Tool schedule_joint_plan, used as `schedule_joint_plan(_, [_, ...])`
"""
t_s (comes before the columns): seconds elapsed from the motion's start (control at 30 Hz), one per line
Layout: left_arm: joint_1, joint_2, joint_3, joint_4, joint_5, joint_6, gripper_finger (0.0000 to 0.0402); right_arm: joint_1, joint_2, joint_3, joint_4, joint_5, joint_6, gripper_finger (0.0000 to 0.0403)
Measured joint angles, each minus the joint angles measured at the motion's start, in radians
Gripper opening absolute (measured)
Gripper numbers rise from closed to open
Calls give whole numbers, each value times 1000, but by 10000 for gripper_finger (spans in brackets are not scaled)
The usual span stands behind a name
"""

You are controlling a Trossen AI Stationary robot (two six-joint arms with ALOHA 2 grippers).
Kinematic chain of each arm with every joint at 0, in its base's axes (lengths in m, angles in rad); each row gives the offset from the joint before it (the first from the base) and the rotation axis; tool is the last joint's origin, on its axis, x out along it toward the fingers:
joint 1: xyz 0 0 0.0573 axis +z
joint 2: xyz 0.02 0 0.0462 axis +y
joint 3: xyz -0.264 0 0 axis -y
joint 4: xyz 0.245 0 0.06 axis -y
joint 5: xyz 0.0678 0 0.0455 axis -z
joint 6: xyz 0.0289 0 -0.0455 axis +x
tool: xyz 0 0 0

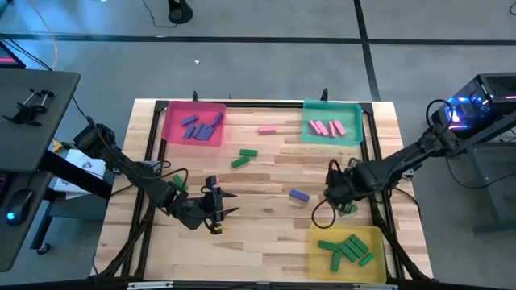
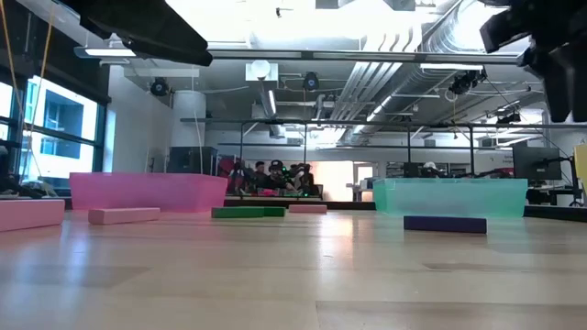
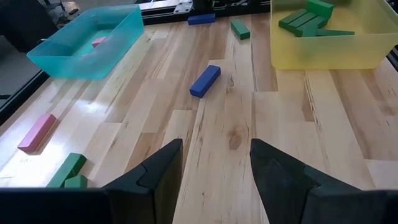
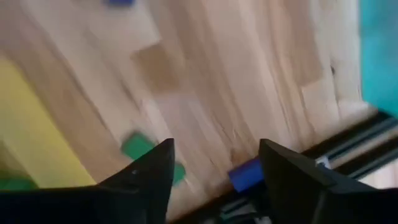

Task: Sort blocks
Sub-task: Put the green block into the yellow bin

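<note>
**Strays left on the wood, both arms empty**

A pale wooden tabletop [image 1: 266,242] in an open workshop, bright lights overhead. Far left, the pink tray [image 1: 192,123] holds blue-purple blocks [image 1: 200,127]. The left gripper [image 1: 219,206] hovers mid-table, fingers parted, nothing held. Green blocks [image 1: 243,157], a pink one [image 1: 267,129] and a blue one [image 1: 299,195] lie loose, unsorted. The right gripper [image 1: 332,193], spread and empty, hangs near the yellow tray [image 1: 347,251] of greens.

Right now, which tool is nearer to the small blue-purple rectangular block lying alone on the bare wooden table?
The right tool: it is just beside the blue-purple block, toward the yellow tray. The left tool is farther, on the opposite side.
</note>
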Motion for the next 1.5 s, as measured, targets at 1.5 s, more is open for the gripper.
schedule_joint_plan(1.5, [-2, 0, 0, -1, 0, 0, 177, 95, -6, -476, 558, -189, -330, 254])
